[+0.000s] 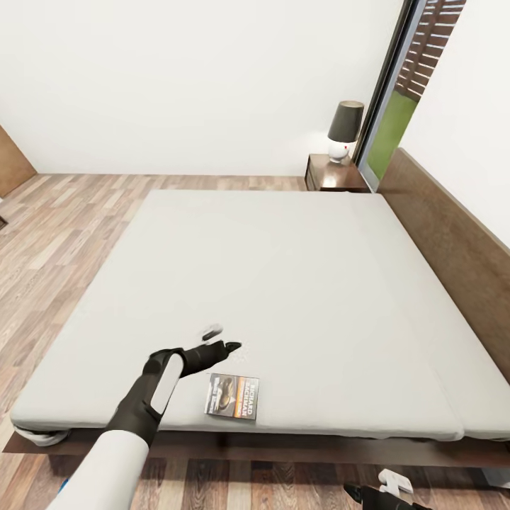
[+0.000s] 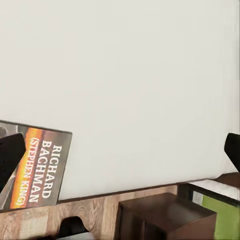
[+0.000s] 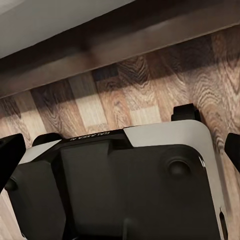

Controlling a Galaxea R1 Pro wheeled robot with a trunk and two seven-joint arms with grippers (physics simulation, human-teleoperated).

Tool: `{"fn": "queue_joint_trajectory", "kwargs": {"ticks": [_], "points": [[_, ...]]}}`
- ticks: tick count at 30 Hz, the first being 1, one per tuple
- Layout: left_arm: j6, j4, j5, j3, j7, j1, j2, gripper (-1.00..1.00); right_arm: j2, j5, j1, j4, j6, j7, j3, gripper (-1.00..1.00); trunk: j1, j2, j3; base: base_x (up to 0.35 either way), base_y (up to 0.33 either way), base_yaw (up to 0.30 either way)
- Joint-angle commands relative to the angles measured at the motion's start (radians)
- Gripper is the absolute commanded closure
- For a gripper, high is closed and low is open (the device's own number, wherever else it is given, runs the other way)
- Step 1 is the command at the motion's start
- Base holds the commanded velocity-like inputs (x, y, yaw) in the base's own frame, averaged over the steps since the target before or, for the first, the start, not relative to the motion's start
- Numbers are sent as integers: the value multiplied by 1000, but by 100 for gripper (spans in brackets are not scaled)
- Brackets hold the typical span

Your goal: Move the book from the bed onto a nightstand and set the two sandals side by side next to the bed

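The book (image 1: 231, 397) lies flat on the bed (image 1: 283, 283), close to the mattress's near edge; its dark cover has an orange band and white lettering. My left gripper (image 1: 222, 338) hovers open just beyond the book, over bare mattress, holding nothing. In the left wrist view the book (image 2: 37, 170) sits beside one fingertip, outside the wide-open left gripper (image 2: 120, 150). The nightstand (image 1: 333, 173) stands at the bed's far right corner. My right gripper (image 1: 386, 494) hangs low in front of the bed and is open (image 3: 120, 150) over my own base (image 3: 125, 185). The sandals are out of view.
A lamp (image 1: 345, 127) with a dark shade stands on the nightstand, beside the tall window (image 1: 397, 106). The brown headboard (image 1: 453, 241) runs along the bed's right side. Wood-plank floor (image 1: 64, 234) lies to the left. A blue sliver (image 1: 62, 486) beside my left arm is too small to identify.
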Motion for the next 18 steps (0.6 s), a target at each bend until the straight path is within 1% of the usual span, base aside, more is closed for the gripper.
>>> {"fn": "queue_joint_trajectory", "kwargs": {"ticks": [1,2,3,5,8,18], "points": [[6,0,-1,-15,-34,-1,0,-100,-1,-11,0,-1,6,2,7,-100,1,-2,-1,0,0,0],[5,1,-3,-38,-81,-1,2,-100,-1,-11,0,-1,6,2,7,-100,1,-2,-1,0,0,0],[4,1,-4,-47,-104,-1,2,-100,-1,-11,0,-1,6,2,7,-100,1,-2,-1,0,0,0],[3,2,-5,-55,-129,-1,4,-100,-1,-11,-1,-1,6,2,7,-100,1,-2,-1,0,0,0],[2,2,-6,-61,-142,-1,5,-100,-1,-11,0,-1,6,2,7,-100,1,-2,-1,0,0,0],[2,2,-8,-61,-141,-1,5,-100,-1,-11,0,-1,6,2,7,-100,1,-2,-1,0,0,0]]}}
